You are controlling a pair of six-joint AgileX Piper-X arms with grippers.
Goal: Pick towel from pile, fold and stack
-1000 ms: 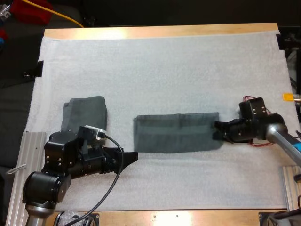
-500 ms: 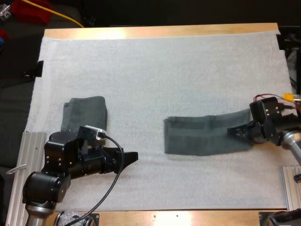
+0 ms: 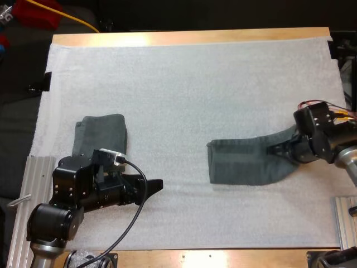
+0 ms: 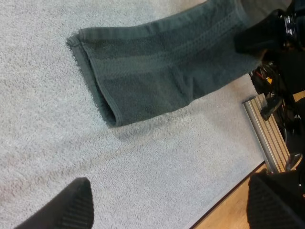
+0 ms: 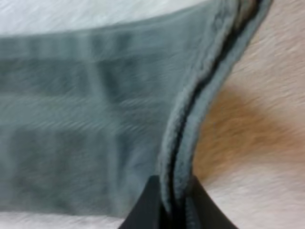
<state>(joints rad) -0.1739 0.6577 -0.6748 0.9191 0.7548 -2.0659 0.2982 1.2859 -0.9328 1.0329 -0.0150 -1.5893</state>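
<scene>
A dark grey-green towel (image 3: pixel 248 163), folded into a long strip, lies on the white mat (image 3: pixel 189 89) right of centre. Its right end is lifted, with my right gripper (image 3: pixel 274 150) shut on it. The right wrist view has the towel's doubled edge (image 5: pixel 183 143) pinched between the two black fingertips (image 5: pixel 148 205). My left gripper (image 3: pixel 158 183) is held well above the mat at the lower left, open, with nothing between its fingers (image 4: pixel 71 205). The left wrist view has the strip's free end (image 4: pixel 157 81) ahead of it. A folded towel (image 3: pixel 102 134) lies at the left, just beyond my left arm.
Metal rails (image 3: pixel 22 206) run along the table's left and right (image 3: pixel 346 220) front corners. The wooden table edge (image 3: pixel 189 38) borders the mat at the far side. Bare mat spans the whole far half.
My right gripper has dragged the towel strip rightward across the mat by its right end, which now rises off the mat. The left arm and the folded towel have not moved.
</scene>
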